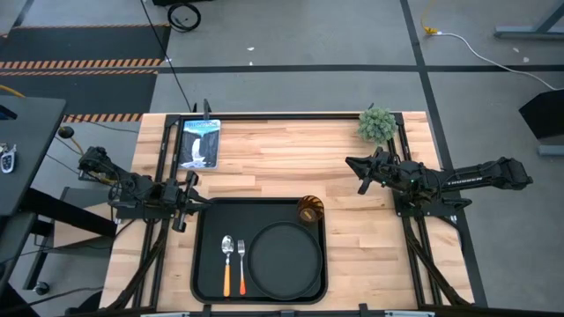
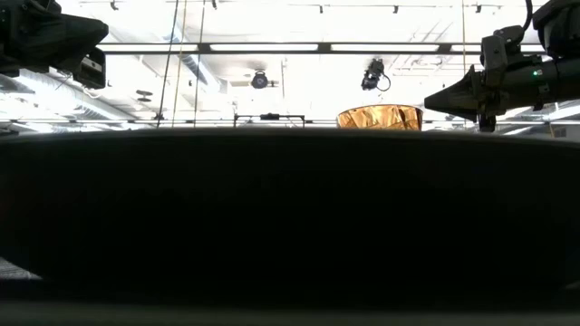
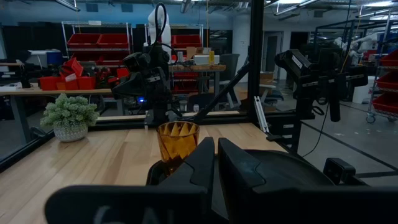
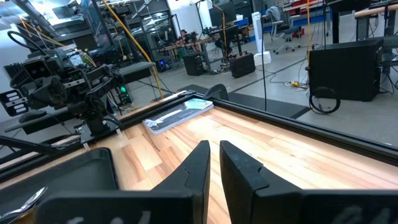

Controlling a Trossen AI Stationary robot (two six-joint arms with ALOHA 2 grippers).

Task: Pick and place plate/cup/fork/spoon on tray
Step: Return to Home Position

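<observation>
All four things sit on the tray (image 1: 202, 255): the plate (image 1: 284, 260), the cup (image 1: 309, 210) at a far corner, the spoon (image 1: 226, 262) and the fork (image 1: 241, 264). My left tool (image 1: 196, 203) is pressed together and empty, just beside the tray. If I swing low, I could bump it and tip the cup. My right tool (image 1: 359, 173), also pressed together, hangs over the desk (image 1: 291, 158) near a plant (image 1: 376, 124).

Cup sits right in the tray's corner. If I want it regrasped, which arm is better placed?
Right. The right gripper hangs nearer the cup, which stands in the tray's corner on the right arm's side. The left gripper would have to cross the tray.
</observation>
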